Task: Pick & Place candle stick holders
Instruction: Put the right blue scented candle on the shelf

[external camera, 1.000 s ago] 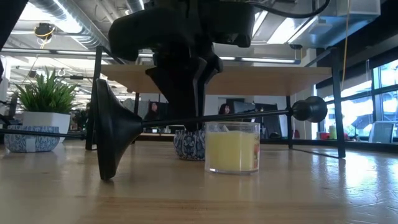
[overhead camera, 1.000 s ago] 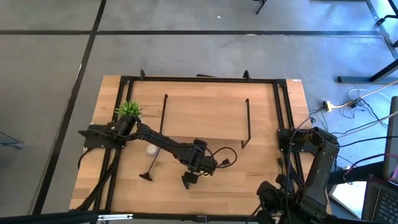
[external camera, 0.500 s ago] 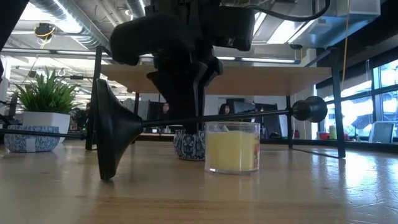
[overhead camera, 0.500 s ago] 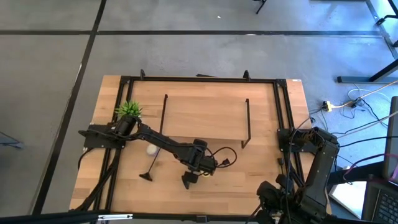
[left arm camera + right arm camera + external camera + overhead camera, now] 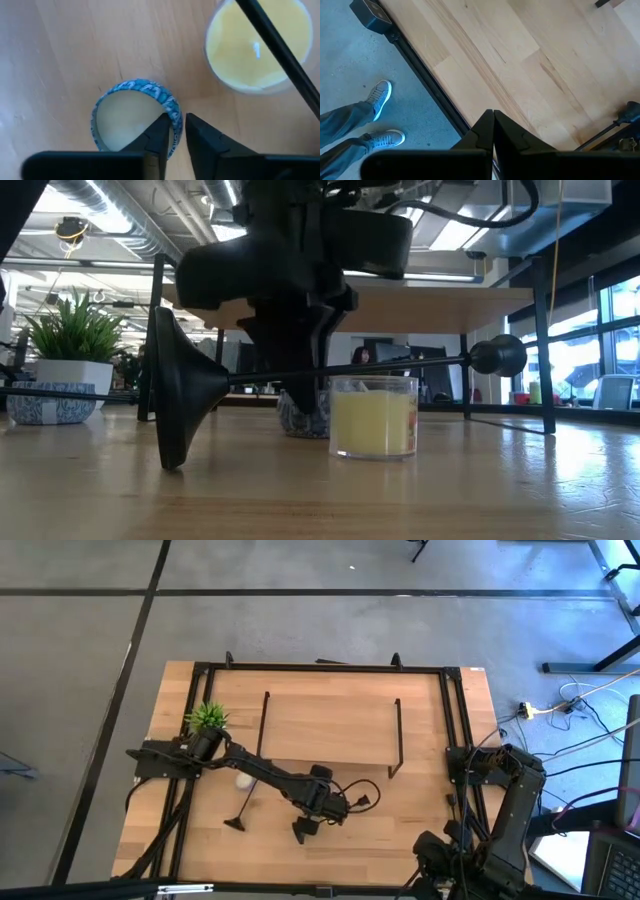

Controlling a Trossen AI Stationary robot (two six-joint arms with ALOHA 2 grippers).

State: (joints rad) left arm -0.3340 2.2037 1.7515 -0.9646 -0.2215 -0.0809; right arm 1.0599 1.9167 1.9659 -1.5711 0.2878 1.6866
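Black candlestick [image 5: 243, 802] lies beside the left gripper [image 5: 173, 131], whose fingers pinch a blue-patterned candle's rim [image 5: 170, 107] (right gripper [image 5: 493, 120] together).

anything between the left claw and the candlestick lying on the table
Yes. The left claw straddles the rim of a blue-patterned candle, and a yellow candle sits under the toppled candlestick's stem beside it.
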